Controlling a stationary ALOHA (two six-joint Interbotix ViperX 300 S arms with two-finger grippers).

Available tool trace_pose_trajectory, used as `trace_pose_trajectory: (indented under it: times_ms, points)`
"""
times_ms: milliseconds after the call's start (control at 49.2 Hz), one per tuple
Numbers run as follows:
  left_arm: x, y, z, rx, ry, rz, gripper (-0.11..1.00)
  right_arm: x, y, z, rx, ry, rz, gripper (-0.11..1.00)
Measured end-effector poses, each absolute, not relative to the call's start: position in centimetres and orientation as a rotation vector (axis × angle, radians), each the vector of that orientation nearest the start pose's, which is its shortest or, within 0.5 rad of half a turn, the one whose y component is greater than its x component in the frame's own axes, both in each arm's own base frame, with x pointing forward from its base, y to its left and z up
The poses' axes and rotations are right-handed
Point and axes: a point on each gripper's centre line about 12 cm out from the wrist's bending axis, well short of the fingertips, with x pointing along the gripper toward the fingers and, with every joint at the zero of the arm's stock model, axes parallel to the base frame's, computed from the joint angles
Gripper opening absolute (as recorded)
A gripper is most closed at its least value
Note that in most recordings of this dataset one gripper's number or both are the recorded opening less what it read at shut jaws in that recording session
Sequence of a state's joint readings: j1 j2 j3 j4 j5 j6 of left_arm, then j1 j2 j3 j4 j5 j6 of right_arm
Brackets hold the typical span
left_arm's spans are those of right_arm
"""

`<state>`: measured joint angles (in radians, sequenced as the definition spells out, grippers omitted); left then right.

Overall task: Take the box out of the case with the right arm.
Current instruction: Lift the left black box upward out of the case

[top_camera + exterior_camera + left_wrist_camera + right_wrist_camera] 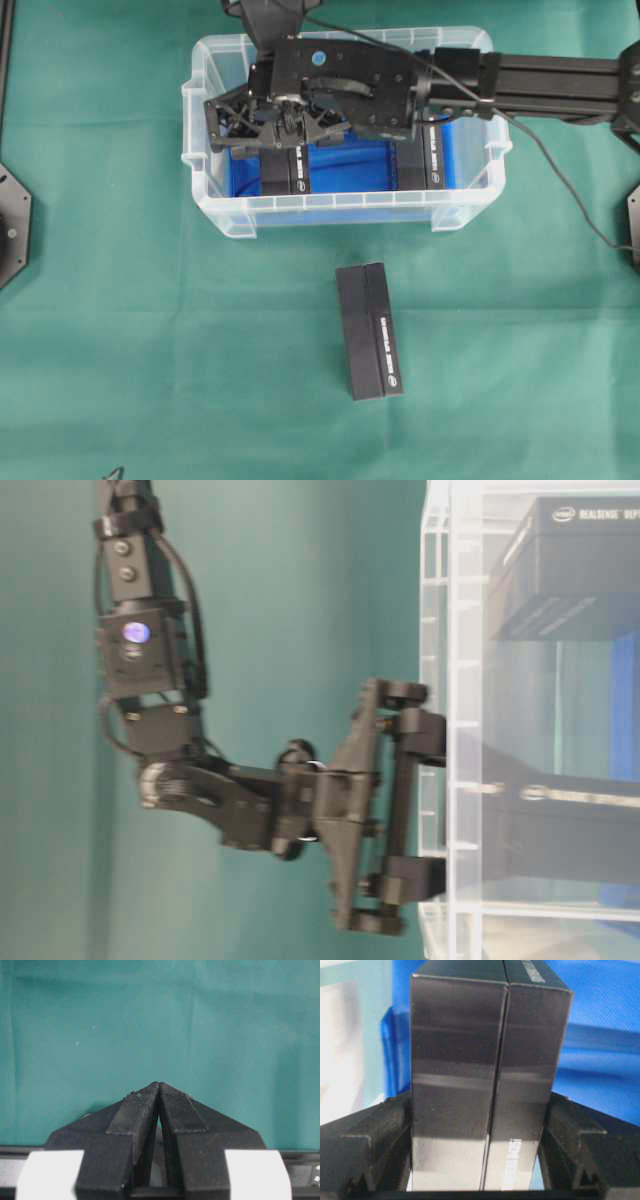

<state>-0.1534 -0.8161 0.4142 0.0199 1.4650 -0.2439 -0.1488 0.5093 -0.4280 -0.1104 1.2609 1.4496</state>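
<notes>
The clear case [350, 206] with its blue lining [605, 1035] sits at the top middle of the green table. My all-black right arm reaches in from the right. Its gripper [278, 125] points down over the left part of the case. In the right wrist view the gripper [480, 1097] has both fingers [385, 1135] against the sides of an upright black box [485, 1045]. The lower part of this box [284, 172] shows under the gripper from overhead. At table level the gripper [420, 810] sits at the case wall [450, 600]. My left gripper [159, 1085] is shut over bare cloth.
A second black box [432, 160] stands in the right part of the case. A third black box [368, 332] lies on the cloth in front of the case. The right arm's thin cable [560, 190] hangs over the table on the right. A black arm base [12, 225] sits at the left edge.
</notes>
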Motion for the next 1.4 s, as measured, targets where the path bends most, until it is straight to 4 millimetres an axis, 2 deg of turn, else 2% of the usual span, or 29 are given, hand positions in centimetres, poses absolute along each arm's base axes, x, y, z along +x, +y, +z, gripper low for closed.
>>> trace_pose_trajectory:
  times_ms: [183,772,914,1402]
  points:
    - [15.4,-2.2,39.0,-0.126,1.067,0.007,0.00,51.3,-9.1,26.2,1.178,0.902,-1.121,0.69]
    - [15.5,-2.2,39.0,-0.126,1.068,0.008,0.00,50.1,-9.1,36.1,1.099,0.759,-1.148,0.68]
    - [15.4,-2.1,39.0,-0.126,1.067,0.008,0.00,49.9,-9.0,36.9,1.099,0.750,-1.153,0.68]
    - [15.4,-2.2,39.0,-0.126,1.067,0.007,0.00,49.9,-8.6,36.9,1.094,0.757,-1.147,0.68]
